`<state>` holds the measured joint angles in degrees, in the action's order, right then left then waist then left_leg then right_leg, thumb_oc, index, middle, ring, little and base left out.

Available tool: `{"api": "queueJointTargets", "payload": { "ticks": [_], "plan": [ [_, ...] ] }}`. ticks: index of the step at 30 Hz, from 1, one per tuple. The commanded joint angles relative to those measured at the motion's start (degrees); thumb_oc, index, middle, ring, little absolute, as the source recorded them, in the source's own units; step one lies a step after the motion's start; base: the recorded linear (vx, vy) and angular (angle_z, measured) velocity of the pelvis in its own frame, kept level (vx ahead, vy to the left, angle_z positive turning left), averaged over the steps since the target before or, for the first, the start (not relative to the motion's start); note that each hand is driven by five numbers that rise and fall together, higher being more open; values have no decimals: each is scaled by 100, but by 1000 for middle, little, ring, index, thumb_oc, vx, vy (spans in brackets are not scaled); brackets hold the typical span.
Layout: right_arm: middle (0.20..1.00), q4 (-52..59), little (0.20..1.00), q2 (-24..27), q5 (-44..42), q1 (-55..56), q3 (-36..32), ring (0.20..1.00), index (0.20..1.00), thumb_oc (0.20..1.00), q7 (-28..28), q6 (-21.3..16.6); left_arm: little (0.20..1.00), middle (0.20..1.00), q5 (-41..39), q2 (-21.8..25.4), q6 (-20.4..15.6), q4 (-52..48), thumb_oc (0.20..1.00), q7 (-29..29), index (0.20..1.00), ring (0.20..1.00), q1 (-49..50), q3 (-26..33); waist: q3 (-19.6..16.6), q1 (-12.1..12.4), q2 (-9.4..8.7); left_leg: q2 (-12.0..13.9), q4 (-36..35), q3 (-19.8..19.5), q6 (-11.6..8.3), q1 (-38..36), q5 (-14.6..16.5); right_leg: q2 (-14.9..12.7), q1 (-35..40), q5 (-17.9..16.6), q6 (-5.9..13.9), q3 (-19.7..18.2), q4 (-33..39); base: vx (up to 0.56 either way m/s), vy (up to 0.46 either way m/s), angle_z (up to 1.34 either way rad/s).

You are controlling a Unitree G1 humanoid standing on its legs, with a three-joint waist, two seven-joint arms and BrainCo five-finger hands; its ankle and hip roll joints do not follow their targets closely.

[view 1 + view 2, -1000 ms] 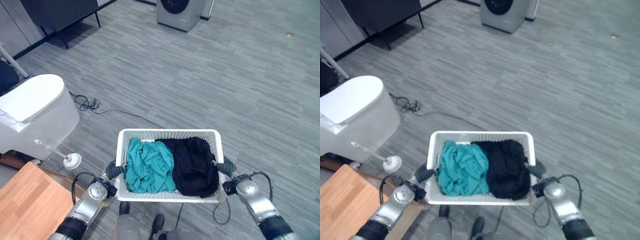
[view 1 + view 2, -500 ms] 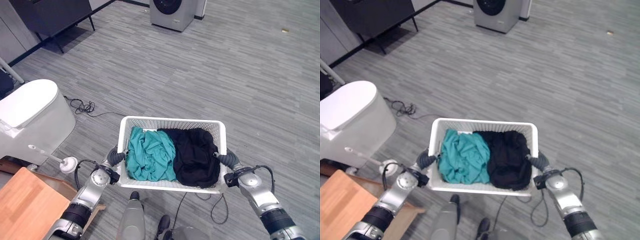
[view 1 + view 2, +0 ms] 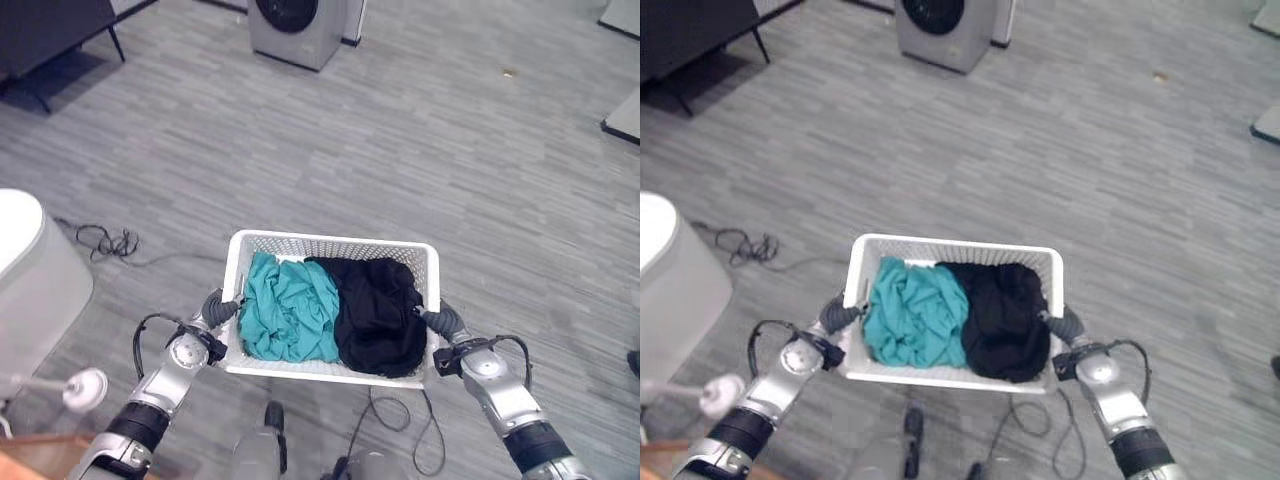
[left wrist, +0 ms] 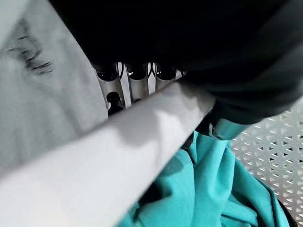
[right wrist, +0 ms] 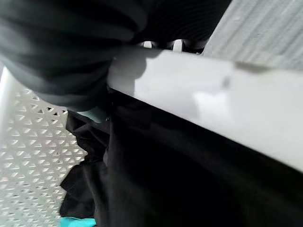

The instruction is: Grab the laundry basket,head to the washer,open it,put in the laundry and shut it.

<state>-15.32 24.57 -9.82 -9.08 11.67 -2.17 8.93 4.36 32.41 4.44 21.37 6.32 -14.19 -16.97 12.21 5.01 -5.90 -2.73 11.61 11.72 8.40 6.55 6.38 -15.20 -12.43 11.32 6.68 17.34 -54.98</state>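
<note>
white laundry basket of teal and black clothes, left robot hand and right robot hand each clenched on its rim; washer ahead

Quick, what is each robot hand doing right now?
Left robot hand: closed on the white laundry basket's left rim.
Right robot hand: closed on the basket's right rim.

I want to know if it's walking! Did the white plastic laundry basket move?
Yes. The white plastic laundry basket has moved along the grey floor: the white round-topped appliance beside it now sits farther left and behind.
</note>
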Motion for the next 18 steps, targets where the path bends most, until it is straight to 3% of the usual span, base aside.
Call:
{"api": "queueJointTargets", "payload": {
  "ticks": [1, 2, 3, 4, 7, 9, 12, 13, 15, 16, 17, 18],
  "plan": [
    [200, 77, 200, 540, 85, -424, -583, 200, 200, 200, -182, -400, 200, 200, -88, 553, -195, -289, 200, 368, 200, 200, -456, 416, -148, -59, 311, 197, -16, -361, -261, -101, 96, 457, 99, -1043, 224, -79, 2291, 377, 96, -28],
    [200, 110, 200, 597, 37, -417, -673, 200, 200, 200, -202, -417, 200, 200, -17, 595, -185, -297, 200, 355, 200, 200, -543, 394, -137, -141, 314, 154, -53, -344, -291, -208, 174, 470, -13, -947, 208, 5, 2829, 264, 40, 22],
    [200, 114, 200, 600, 36, -413, -680, 200, 200, 200, -201, -415, 200, 200, -16, 592, -184, -293, 200, 355, 200, 200, -552, 386, -127, -149, 332, 171, -58, -364, -298, -224, 178, 492, 32, -959, 203, 34, 2877, 423, -63, 40],
    [200, 191, 200, 692, -8, -366, -751, 200, 200, 200, -246, -464, 200, 200, 93, 611, -171, -212, 200, 329, 200, 200, -816, 266, -139, -285, 308, 143, -170, -405, -466, -476, 354, 455, -106, -985, 209, 196, 4249, 471, -112, 50],
    [200, 350, 200, 739, 23, -199, -945, 200, 200, 200, -286, -469, 200, 200, 295, 467, -174, -60, 200, 381, 200, 200, -1199, 115, -64, -493, 394, 167, -132, -599, -620, -849, 680, 421, -411, -1457, 420, -96, 5580, 555, -102, 61],
    [200, 392, 200, 679, 50, -165, -933, 200, 200, 200, -265, -472, 200, 200, 389, 386, -158, 32, 200, 377, 200, 200, -1307, 79, -112, -543, 424, 194, -167, -611, -682, -1165, 919, 392, -574, -1527, 542, -6, 5827, 571, -76, 86],
    [200, 519, 200, 652, 106, 116, -974, 200, 200, 200, -123, -444, 200, 200, 486, 289, -140, 124, 200, 337, 200, 200, -1231, 42, -295, -666, 326, 202, -13, -744, -786, -1654, 1026, 444, -337, -1792, 458, 83, 5541, 643, -134, 55],
    [200, 548, 200, 642, 94, 179, -975, 200, 200, 200, -102, -446, 200, 200, 476, 263, -156, 139, 200, 339, 200, 200, -1145, 68, -342, -705, 349, 295, 115, -761, -839, -1758, 934, 495, -297, -1823, 415, 66, 5350, 638, -207, 49],
    [200, 526, 200, 617, -20, 255, -940, 200, 200, 200, -85, -470, 200, 200, 443, 197, -167, 246, 200, 326, 200, 200, -1059, -8, -432, -756, 386, 672, 971, -787, -1116, -1612, 132, 809, -125, -1688, 187, -30, 5068, 499, -233, 40],
    [200, 527, 200, 617, -21, 260, -944, 200, 200, 200, -84, -471, 200, 200, 442, 196, -168, 249, 200, 327, 200, 200, -1062, -14, -439, -766, 397, 692, 1019, -807, -1130, -1578, 153, 821, -132, -1678, 175, -11, 5061, 334, -243, 37],
    [200, 497, 200, 616, -92, 259, -907, 200, 200, 200, -121, -500, 200, 200, 405, 173, -168, 256, 200, 291, 200, 200, -1023, -39, -455, -759, 372, 944, 1823, -775, -1244, -1342, -332, 950, -4, -1568, 18, 12, 5004, 584, -430, 23],
    [200, 519, 200, 567, -233, 337, -832, 200, 200, 200, -164, -543, 200, 200, 312, 245, -148, 188, 200, 236, 200, 200, -885, 36, -529, -663, 345, 1488, 2982, -653, -1288, -1080, -973, 1361, 425, -1134, -338, 22, 4987, 717, -543, 11]
  ]
}}
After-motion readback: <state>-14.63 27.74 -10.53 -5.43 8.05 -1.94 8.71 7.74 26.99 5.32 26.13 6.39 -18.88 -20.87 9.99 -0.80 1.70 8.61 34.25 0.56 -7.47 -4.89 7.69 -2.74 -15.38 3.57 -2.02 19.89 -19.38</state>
